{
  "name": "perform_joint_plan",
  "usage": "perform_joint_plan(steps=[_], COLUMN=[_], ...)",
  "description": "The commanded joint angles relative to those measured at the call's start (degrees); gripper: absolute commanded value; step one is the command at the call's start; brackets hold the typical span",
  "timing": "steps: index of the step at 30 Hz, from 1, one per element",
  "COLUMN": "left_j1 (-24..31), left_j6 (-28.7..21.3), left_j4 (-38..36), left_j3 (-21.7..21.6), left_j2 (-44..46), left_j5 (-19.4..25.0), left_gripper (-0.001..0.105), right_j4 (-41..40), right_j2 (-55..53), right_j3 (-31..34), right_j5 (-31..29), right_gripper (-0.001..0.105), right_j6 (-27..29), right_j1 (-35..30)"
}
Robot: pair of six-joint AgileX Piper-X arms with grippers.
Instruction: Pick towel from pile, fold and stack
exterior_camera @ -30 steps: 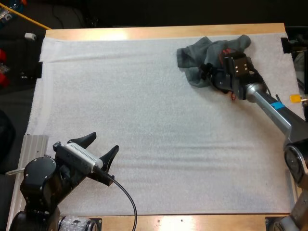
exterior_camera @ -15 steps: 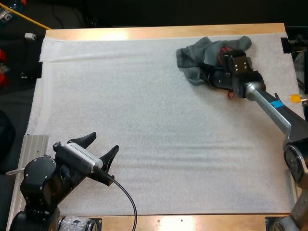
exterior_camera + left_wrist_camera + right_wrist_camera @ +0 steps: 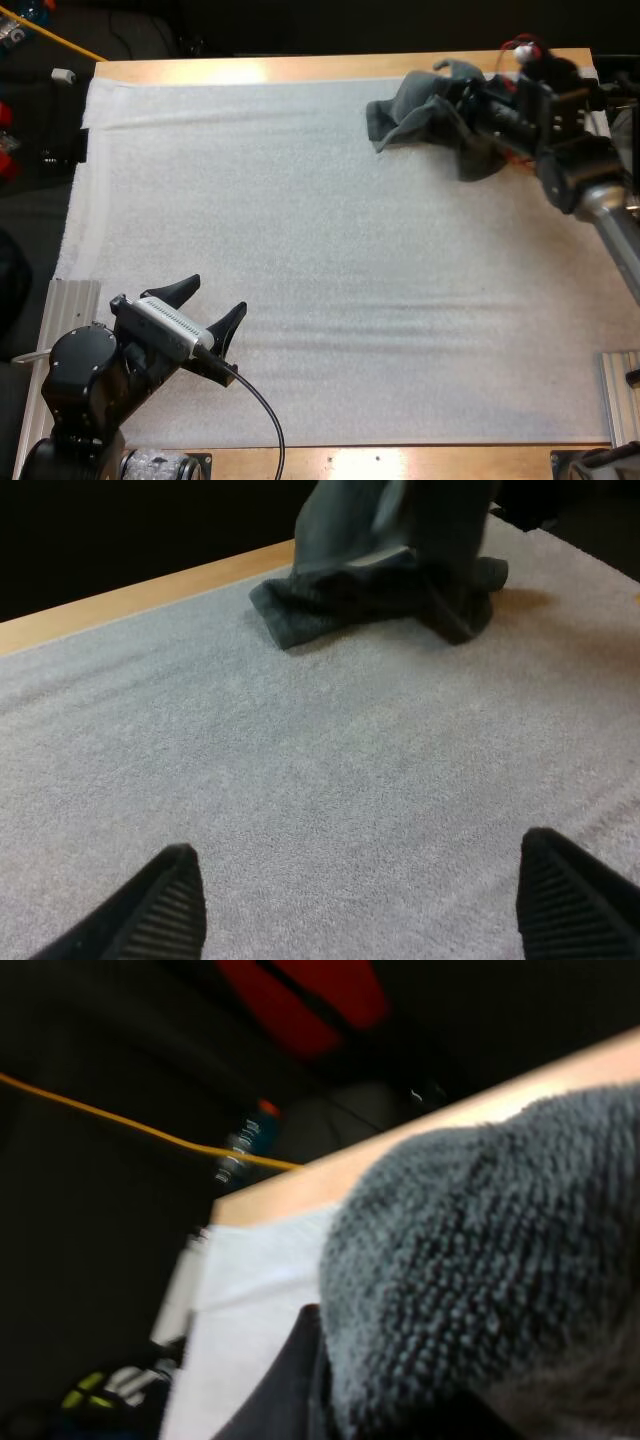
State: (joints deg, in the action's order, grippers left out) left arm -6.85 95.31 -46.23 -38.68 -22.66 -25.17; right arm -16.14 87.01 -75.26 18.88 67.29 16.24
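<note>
A crumpled dark grey-green towel (image 3: pixel 405 115) lies at the far right of the white mat (image 3: pixel 330 250), with a second towel lifted off it. My right gripper (image 3: pixel 472 106) is shut on that second towel, its fingertips buried in the cloth. The right wrist view has the held towel's pile (image 3: pixel 500 1260) pressed close against the camera. My left gripper (image 3: pixel 215 300) hovers open over the mat's near left part, nothing between its fingers (image 3: pixel 160 900). From the left wrist view the held towel (image 3: pixel 380 590) hangs in folds near the mat's far edge.
The wooden table edge (image 3: pixel 300 68) runs along the far side just behind the towels. Metal rails sit at the near left (image 3: pixel 72 300) and near right (image 3: pixel 622 390) of the mat. Bare mat stretches between the two arms.
My right gripper closed on one of the two towels, then rose and swung toward the far right corner, lifting it up. The left arm has stayed still.
</note>
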Motion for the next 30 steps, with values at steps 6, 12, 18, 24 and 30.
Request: perform_joint_plan(steps=[6,12,18,24,30], left_j1=[-0.28,-0.28,-0.28,-0.28,-0.28], left_j6=[-0.47,-0.47,-0.47,-0.47,-0.47], left_j4=[0.30,0.30,0.30,0.30,0.30], left_j3=[-0.32,-0.32,-0.32,-0.32,-0.32], left_j2=[0.03,0.03,0.03,0.03,0.03], left_j5=[-0.43,-0.43,0.17,3.59,3.62], left_gripper=[0.064,0.064,0.064,0.064,0.064], right_j4=[-6.87,-19.24,-30.63,-31.06,-22.20], right_j2=[-7.88,-12.89,-14.61,-12.81,-6.76], right_j3=[-0.67,-0.67,-0.67,-0.42,-0.43], right_j5=[2.49,3.18,3.18,0.28,-3.74], right_gripper=[0.000,0.000,0.000,0.000,0.000], right_j6=[2.82,8.91,12.31,12.68,9.32], right_j1=[0.12,0.12,0.79,9.14,18.00])
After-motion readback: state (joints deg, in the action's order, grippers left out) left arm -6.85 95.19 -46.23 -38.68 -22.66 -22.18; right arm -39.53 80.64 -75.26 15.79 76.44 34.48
